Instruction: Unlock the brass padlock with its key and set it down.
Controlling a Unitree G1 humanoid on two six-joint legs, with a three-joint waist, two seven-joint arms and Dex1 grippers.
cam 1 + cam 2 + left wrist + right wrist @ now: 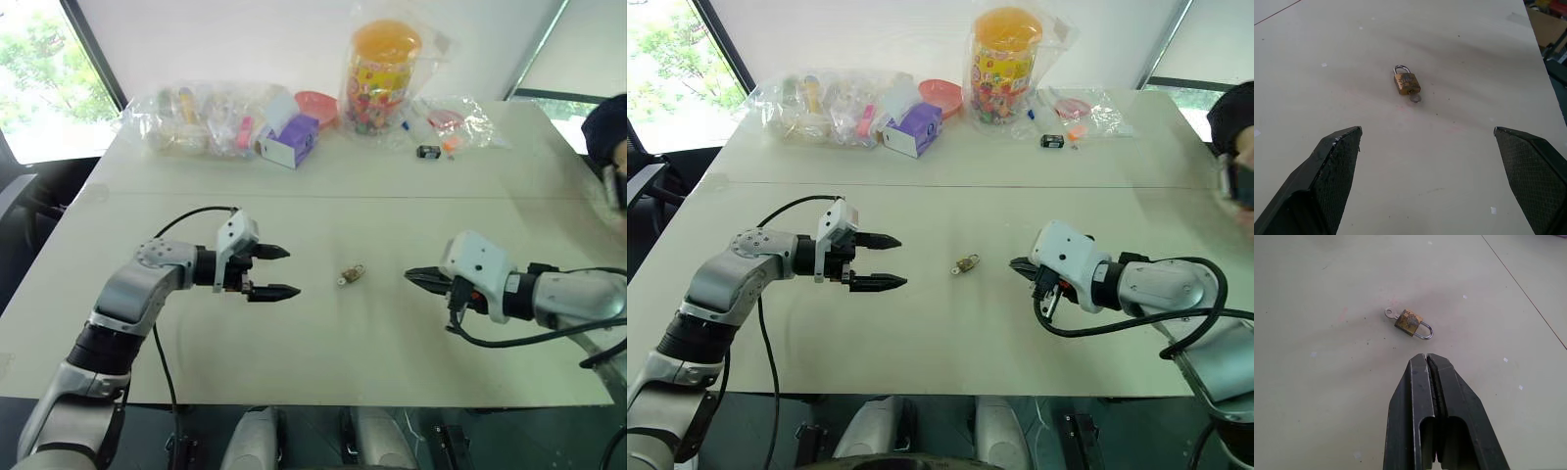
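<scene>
Your brass padlock (1407, 82) lies flat on the surface (323, 323) between both grippers, untouched, its key (1390, 312) in the keyhole, shackle apparently seated. Left gripper (271, 271) jaws apart; right gripper (1427, 363) jaws together, empty. Unlocking likely remains.

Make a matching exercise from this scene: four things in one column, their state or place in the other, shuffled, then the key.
1. left gripper
2. right gripper
3. brass padlock
4. purple box

A. lying on the table between the grippers, key in it
B. fingers pressed shut
C. at the table's far edge among plastic bags
D. fingers spread wide, holding nothing

Pairs: 1-D, 2-B, 3-A, 4-C
</scene>
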